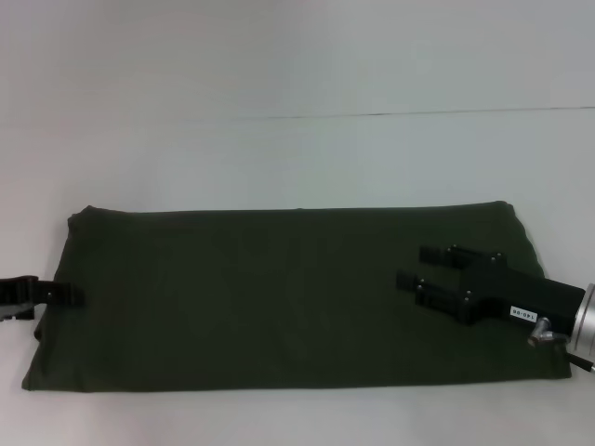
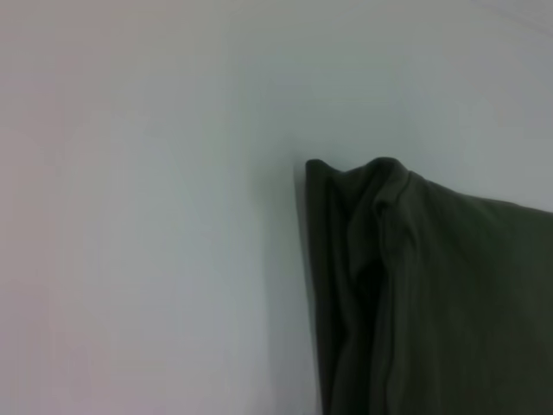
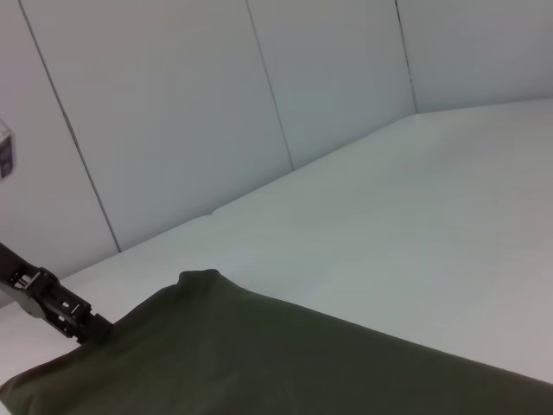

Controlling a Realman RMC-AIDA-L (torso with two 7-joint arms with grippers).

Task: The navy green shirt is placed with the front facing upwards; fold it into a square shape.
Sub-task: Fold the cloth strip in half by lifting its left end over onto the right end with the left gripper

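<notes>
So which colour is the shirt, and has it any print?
The shirt is plain dark olive green, no print visible; head view shows it best.

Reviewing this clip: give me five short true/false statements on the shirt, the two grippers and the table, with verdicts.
1. The navy green shirt lies as a wide folded rectangle. True.
2. Its pink print faces up. False: only plain green shows.
3. The right gripper is over the shirt, fingers apart. True.
4. The left gripper is parked clear of the shirt. False: it is at the shirt's left edge.
5. A second garment lies on the table. False: only the shirt.
</notes>
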